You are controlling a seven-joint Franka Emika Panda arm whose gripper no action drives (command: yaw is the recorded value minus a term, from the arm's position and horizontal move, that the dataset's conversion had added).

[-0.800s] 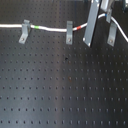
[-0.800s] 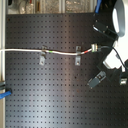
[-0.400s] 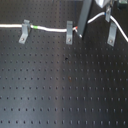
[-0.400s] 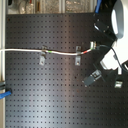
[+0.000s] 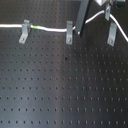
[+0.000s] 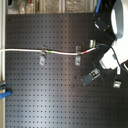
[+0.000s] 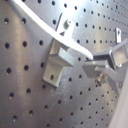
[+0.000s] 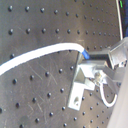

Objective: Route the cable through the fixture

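A white cable (image 5: 50, 29) runs from the first exterior view's left through two grey clips (image 5: 24, 33) (image 5: 69, 33), then rises to my gripper (image 5: 105, 12). A third clip (image 5: 112, 35) stands to the right, and the cable hangs above it, not in it. In the second exterior view the cable (image 6: 60, 52) passes the clips (image 6: 43, 56) (image 6: 78, 55) and reaches the gripper (image 6: 102, 49). The gripper is shut on the cable near a blue mark partway along it. In the first wrist view the cable (image 7: 55, 31) crosses a clip (image 7: 56, 59) just in front of the fingers (image 7: 102, 67).
The black perforated breadboard (image 5: 60, 85) spans the scene. A dark bar (image 5: 82, 17) hanging from the wrist stands just right of the second clip. The white arm (image 6: 119, 25) covers the second exterior view's right side. A small grey part (image 6: 116, 83) lies below it.
The gripper and the dark bar have moved toward the first exterior view's left with the cable held. The cable's loose stretch now rises more steeply from the second clip.
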